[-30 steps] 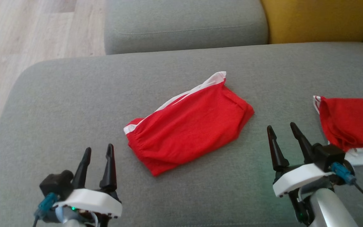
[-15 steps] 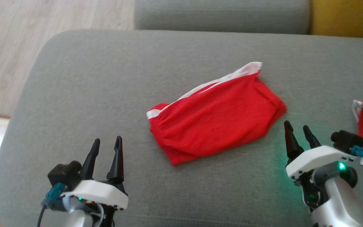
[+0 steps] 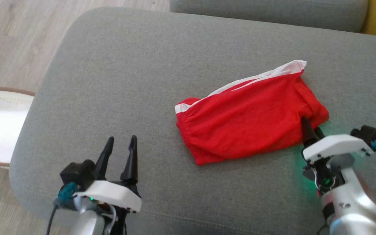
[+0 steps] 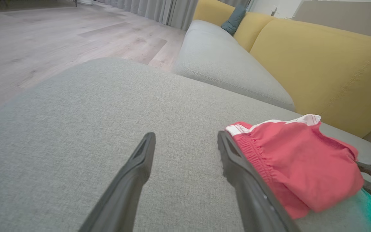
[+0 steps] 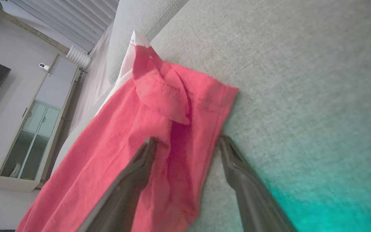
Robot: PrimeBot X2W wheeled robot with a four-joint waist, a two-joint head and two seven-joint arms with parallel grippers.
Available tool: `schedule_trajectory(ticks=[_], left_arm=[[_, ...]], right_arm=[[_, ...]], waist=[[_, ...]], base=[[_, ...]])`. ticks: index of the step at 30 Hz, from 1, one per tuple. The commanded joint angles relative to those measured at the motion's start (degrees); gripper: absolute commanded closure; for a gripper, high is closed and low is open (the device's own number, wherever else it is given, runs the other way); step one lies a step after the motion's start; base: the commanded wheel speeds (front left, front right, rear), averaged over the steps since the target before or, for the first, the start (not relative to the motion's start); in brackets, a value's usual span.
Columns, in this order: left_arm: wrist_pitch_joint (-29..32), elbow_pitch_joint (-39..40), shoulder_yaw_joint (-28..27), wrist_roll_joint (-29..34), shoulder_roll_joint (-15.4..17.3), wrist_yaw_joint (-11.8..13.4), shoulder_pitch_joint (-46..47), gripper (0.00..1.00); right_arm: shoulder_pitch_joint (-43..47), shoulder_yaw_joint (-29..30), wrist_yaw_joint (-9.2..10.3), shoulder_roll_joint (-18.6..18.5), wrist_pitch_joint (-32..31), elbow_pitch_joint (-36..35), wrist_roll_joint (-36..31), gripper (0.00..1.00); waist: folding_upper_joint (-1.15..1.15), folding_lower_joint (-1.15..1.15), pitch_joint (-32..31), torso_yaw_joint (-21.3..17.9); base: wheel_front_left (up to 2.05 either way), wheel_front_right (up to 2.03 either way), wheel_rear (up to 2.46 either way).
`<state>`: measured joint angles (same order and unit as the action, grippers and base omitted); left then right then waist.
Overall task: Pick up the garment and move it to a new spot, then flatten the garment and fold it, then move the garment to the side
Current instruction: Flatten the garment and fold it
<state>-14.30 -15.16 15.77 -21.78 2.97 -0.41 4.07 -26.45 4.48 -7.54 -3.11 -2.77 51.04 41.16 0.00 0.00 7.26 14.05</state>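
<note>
The red garment [image 3: 250, 111], a pair of shorts with a white stripe, lies flat on the grey sofa cushion [image 3: 142, 65], right of its middle and well back from its front edge. It looks doubled over into a compact oblong. Its long axis slants across the cushion: the gathered waistband end points toward the front-left corner, the hemmed leg end toward the back and right, and the white stripe runs along the far long edge. The right gripper [image 5: 187, 139] is down at the hem end with its jaws spread wide and nothing clamped. In the right wrist view one finger lies over the red cloth and the other over bare cushion just past the fabric's edge, so the edge sits between them. Whether the fingers press on the cloth or only hover close above it is hard to tell from these angles. The left gripper [image 3: 121, 138] is also wide apart and empty, raised over the cushion near its front edge, beside the waistband end but clear of it. This scene fits the approach to a right-hand grasp of the hem to lift the shorts to a new spot or to the side, not a release after laying them down. The coming grasp calls for closing on the hem layers together, so the doubled cloth does not fall open.
</note>
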Motion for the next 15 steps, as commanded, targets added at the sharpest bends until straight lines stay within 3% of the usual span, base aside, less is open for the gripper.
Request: schedule_trajectory(ticks=[1, 15], left_arm=[[-0.7, 1.8, -1.4, -0.2, -0.1, 0.3, 2.7, 0.0], [-0.7, 1.7, 0.8, -1.3, -0.1, 1.1, 3.9, 0.0]], right_arm=[[-1.8, -1.3, 0.05, 0.2, -0.1, 0.0, 0.7, 0.0], [-8.3, -3.2, 0.05, 0.2, 1.5, 7.0, 1.1, 0.0]], waist=[[0.0, 0.0, 0.3, 0.4], [0.0, 0.0, 2.8, 2.3]], base=[[0.0, 0.0, 0.0], [0.0, 0.0, 0.0]])
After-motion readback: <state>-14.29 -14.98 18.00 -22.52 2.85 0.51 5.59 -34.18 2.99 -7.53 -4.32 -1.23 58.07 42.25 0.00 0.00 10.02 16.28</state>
